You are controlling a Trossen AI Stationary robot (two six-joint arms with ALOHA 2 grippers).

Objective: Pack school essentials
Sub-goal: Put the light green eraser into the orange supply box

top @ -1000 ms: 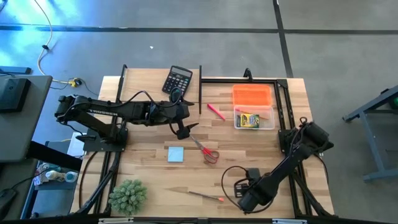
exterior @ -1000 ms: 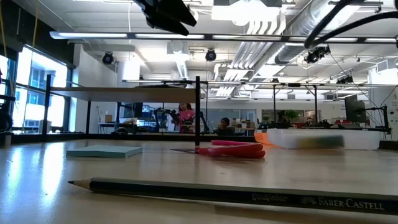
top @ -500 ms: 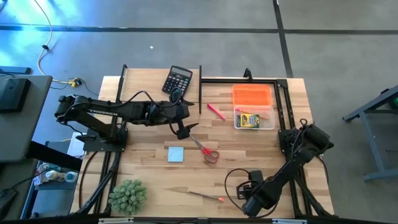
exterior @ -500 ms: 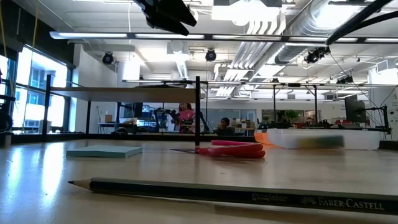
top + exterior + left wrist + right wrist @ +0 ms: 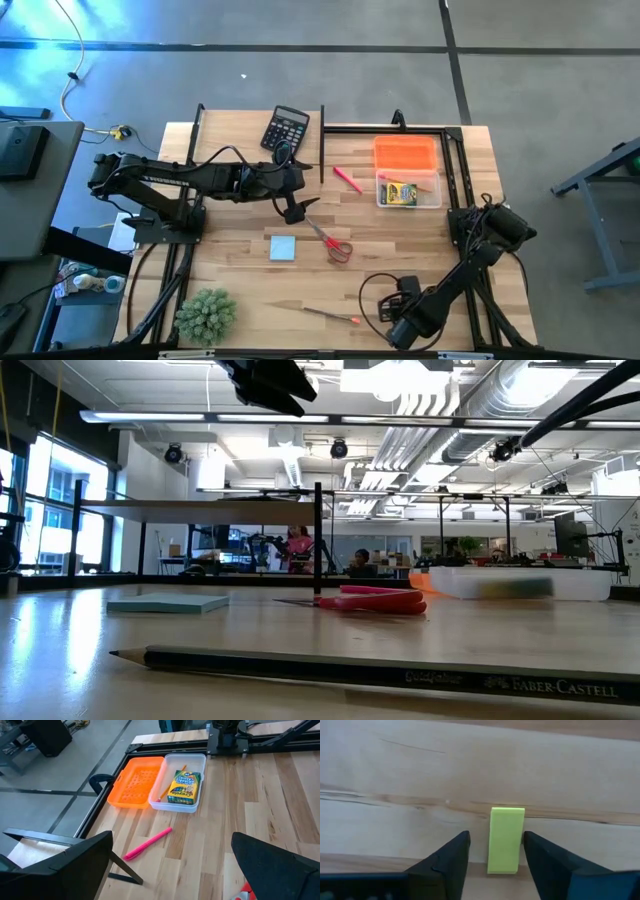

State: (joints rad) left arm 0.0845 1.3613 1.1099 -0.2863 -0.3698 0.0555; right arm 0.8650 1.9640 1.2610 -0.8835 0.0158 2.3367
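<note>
My right gripper (image 5: 494,852) is low over the table's near edge (image 5: 400,325), open. The small lime-green eraser (image 5: 506,839) lies flat on the wood between its fingers and is hidden in the high view. My left gripper (image 5: 293,207) hovers open above mid-table, just left of the red-handled scissors (image 5: 330,240). The pale blue note pad (image 5: 283,247), a pencil (image 5: 325,314) and the pink-red marker (image 5: 148,843) lie flat on the table. The yellow crayon box (image 5: 184,786) lies in a clear box (image 5: 408,190). My right gripper comes at the eraser from above, a finger along each long side. One finger (image 5: 545,857) stands close against the eraser's edge (image 5: 521,827). Whether it touches I cannot tell. The eraser lies flat on the table.
An orange lid (image 5: 405,153) lies open beyond the clear box. A black calculator (image 5: 285,128) sits at the far edge and a spiky green plant (image 5: 206,315) at the near left corner. A black frame (image 5: 322,145) stands around the box.
My right arm has dropped lower, and its gripper has crept a little toward the table's near edge. The left arm and the things on the table have stayed put.
</note>
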